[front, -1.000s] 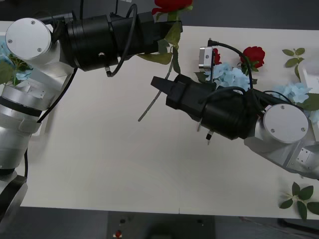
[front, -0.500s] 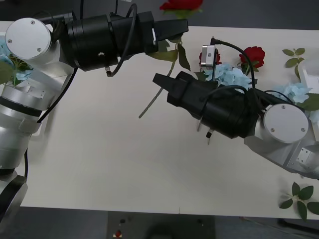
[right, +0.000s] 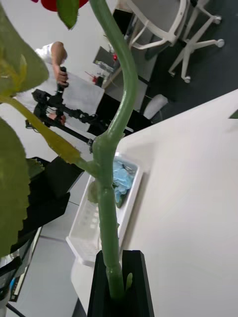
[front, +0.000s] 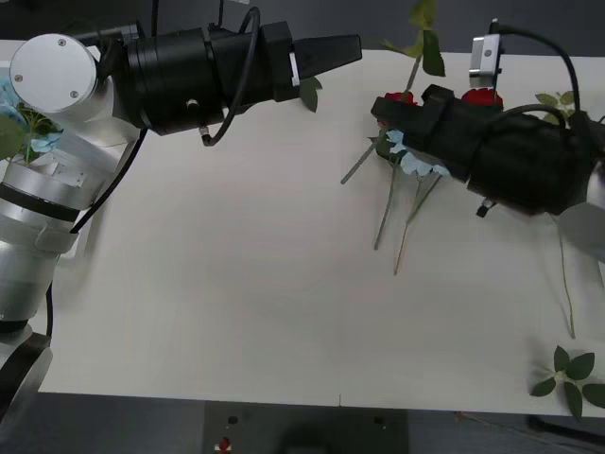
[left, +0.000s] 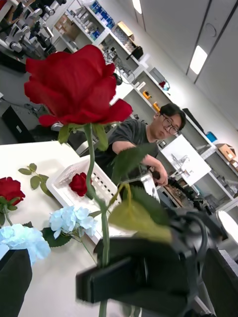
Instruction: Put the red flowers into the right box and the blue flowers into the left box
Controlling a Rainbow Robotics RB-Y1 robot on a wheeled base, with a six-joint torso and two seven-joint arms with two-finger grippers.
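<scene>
The pale worktop (front: pixel 208 284) stood in a lab room. The right gripper (right: pixel 119 285) pinched a rose (left: pixel 74 89) by its stem; the bloom rose above it. The left gripper (front: pixel 340 49) had its fingers apart, beside the stem. Blue flowers (front: pixel 416 163) lay half hidden under the right arm.

One of the red flowers (left: pixel 74 89) has its stem squeezed between the right gripper's (right: pixel 119 260) fingers. It stands up from them, right in front of the left gripper's (front: pixel 345 49) fingers, which are wide apart. Far past the right fingers, across the table (front: pixel 236 284), the left box (right: pixel 87 233) sits at the table's edge with blue flowers (right: pixel 121 179) in it. Past the left fingers, more blue flowers and one more red flower lie on the table. Behind them is the right box (left: pixel 101 181) with a red flower inside, and loose stems (front: pixel 388 213) lie under the right arm.
</scene>
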